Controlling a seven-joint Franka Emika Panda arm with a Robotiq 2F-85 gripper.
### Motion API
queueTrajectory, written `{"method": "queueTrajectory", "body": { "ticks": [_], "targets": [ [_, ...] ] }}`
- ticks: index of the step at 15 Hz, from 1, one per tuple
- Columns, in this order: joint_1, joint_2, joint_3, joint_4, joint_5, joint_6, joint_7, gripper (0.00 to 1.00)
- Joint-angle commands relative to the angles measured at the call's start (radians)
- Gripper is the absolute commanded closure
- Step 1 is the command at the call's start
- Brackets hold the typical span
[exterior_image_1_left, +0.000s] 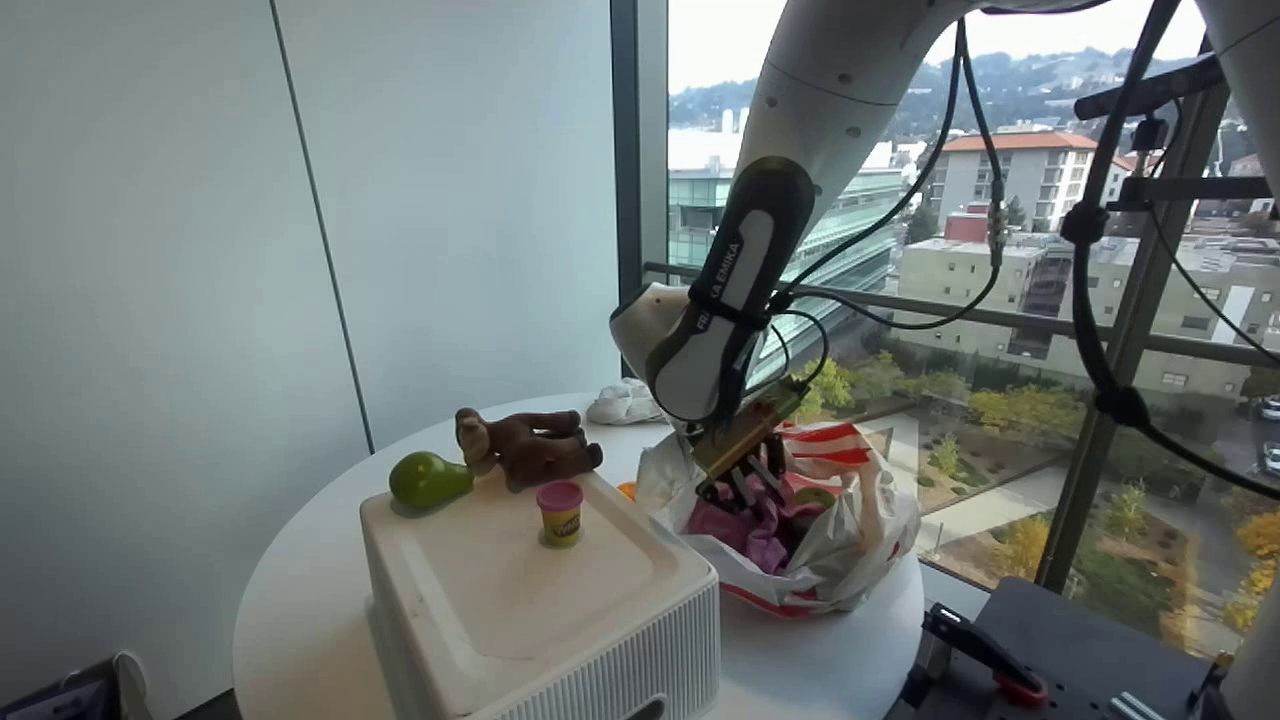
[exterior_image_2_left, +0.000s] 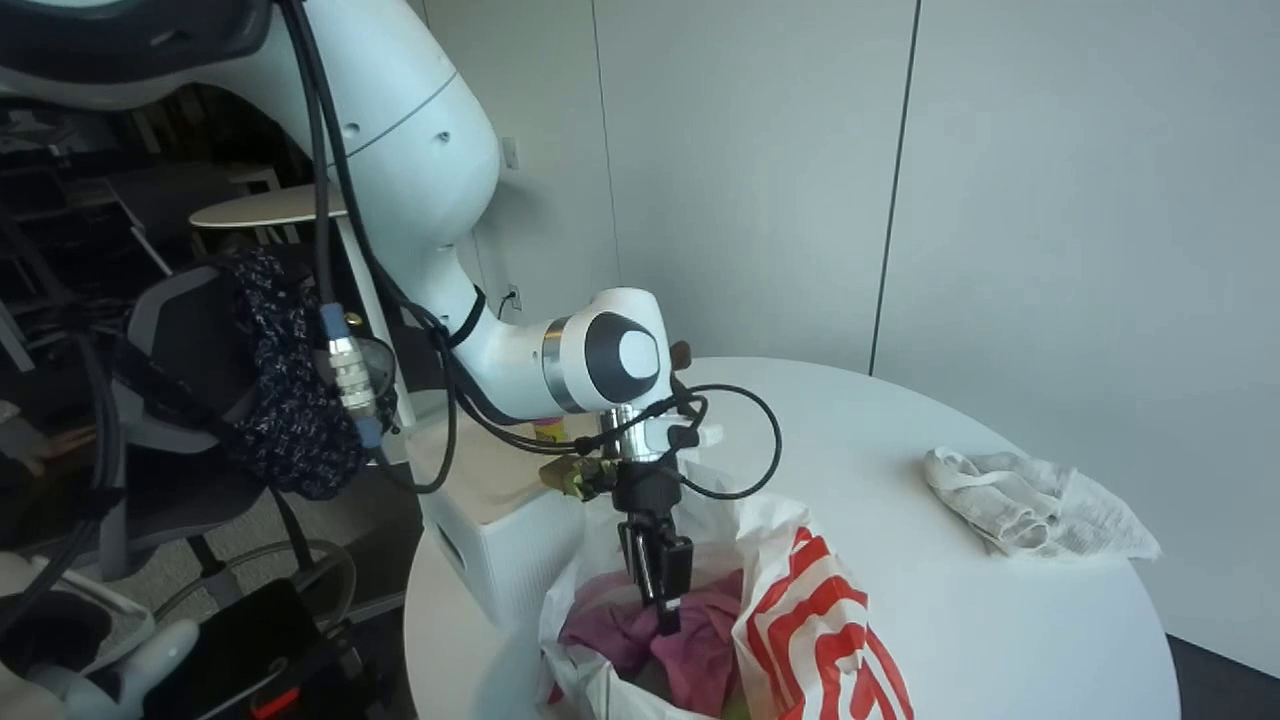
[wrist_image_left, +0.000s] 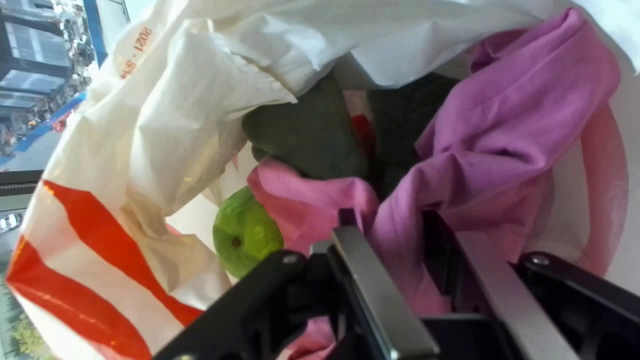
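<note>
My gripper (wrist_image_left: 391, 216) reaches down into a white plastic bag with red stripes (wrist_image_left: 165, 120). Its jaws stand apart, and a loose fold of a purple-pink cloth (wrist_image_left: 510, 115) lies between them. Both exterior views show the fingertips down at the cloth (exterior_image_1_left: 768, 548), inside the mouth of the bag (exterior_image_2_left: 810, 610). Left of the jaws in the wrist view, a round green fruit-like thing (wrist_image_left: 245, 235) rests in the bag. Beyond the cloth lies a dark green object (wrist_image_left: 310, 130), partly covered by the bag's edge. The bag's bottom is mostly hidden.
Beside the bag stands a white box (exterior_image_1_left: 540, 600), bearing a small yellow tub with pink lid (exterior_image_1_left: 560, 515), a green pear (exterior_image_1_left: 428, 482) and a brown toy animal (exterior_image_1_left: 540, 450). A crumpled white cloth (exterior_image_2_left: 1040, 505) lies on the round white table (exterior_image_2_left: 860, 420). Windows rise behind.
</note>
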Motion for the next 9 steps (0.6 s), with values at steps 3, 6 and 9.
{"method": "queueTrajectory", "body": {
  "ticks": [3,6,9],
  "targets": [
    [0.052,-0.305,0.059,-0.061,0.041,-0.330,-0.056,0.15],
    [0.053,-0.450,0.144,-0.074,0.082,-0.307,-0.162,0.00],
    [0.078,-0.519,0.238,-0.015,0.180,-0.295,-0.192,0.00]
  ]
}}
